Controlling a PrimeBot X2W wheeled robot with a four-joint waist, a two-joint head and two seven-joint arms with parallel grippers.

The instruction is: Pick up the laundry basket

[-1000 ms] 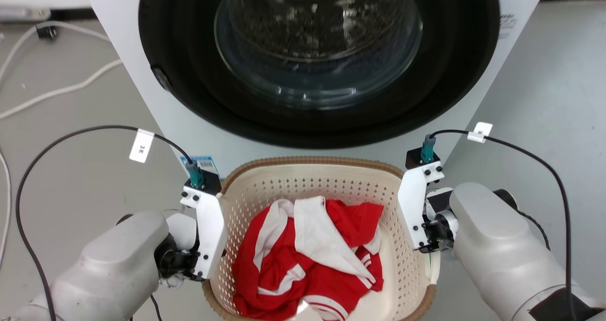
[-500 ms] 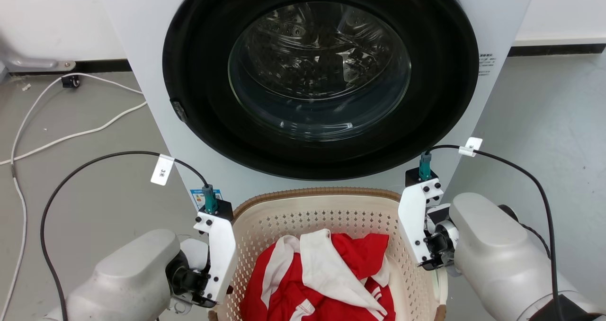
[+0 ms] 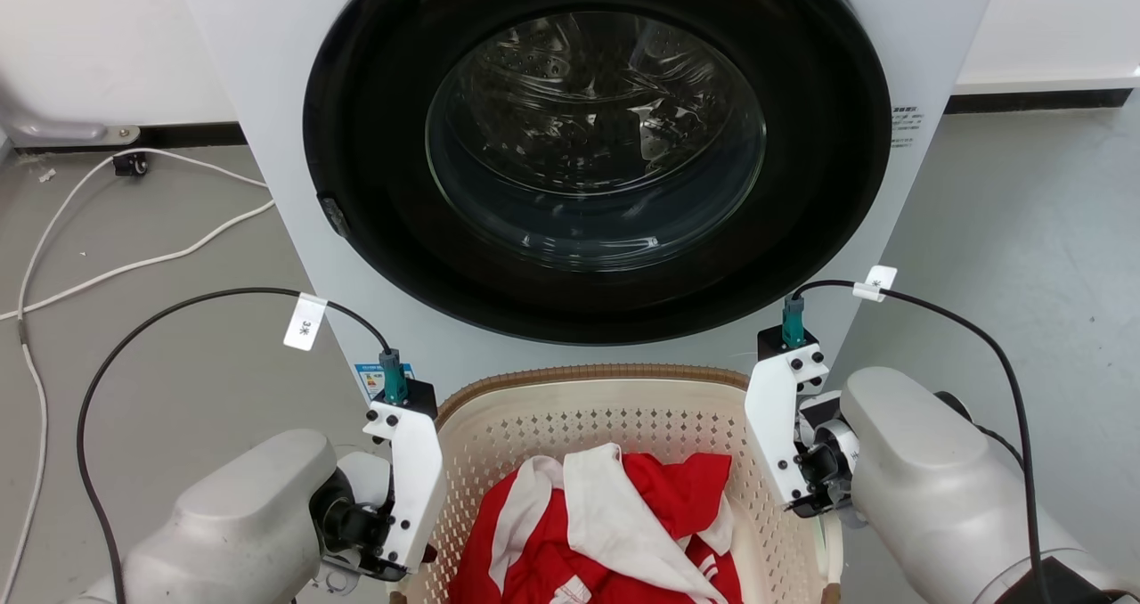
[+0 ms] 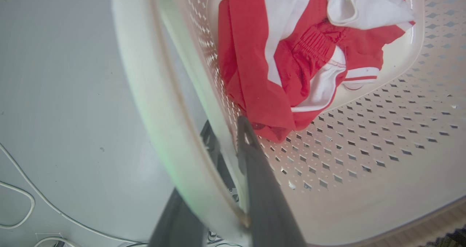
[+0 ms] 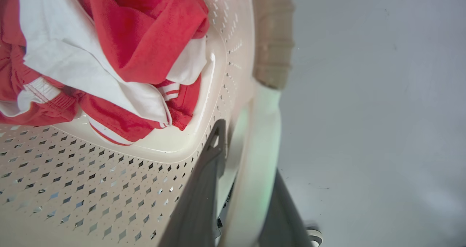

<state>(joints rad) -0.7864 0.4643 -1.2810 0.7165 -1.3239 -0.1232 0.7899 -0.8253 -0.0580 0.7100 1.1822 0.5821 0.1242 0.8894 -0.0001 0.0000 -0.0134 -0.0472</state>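
Laundry basket (image 3: 588, 374) — handles (image 4: 145, 94) in end effectors (image 4: 225, 125) (image 5: 244, 148)

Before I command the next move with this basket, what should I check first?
1. Left gripper clamps the laundry basket by its handle, one finger each side: ok.
2. Right gripper clamps the opposite handle likewise: ok.
3. Red and white clothes lie inside, below the rim: ok.
4. Clearance from the washing machine: cannot tell.
5. Basket bottom off the floor: cannot tell.
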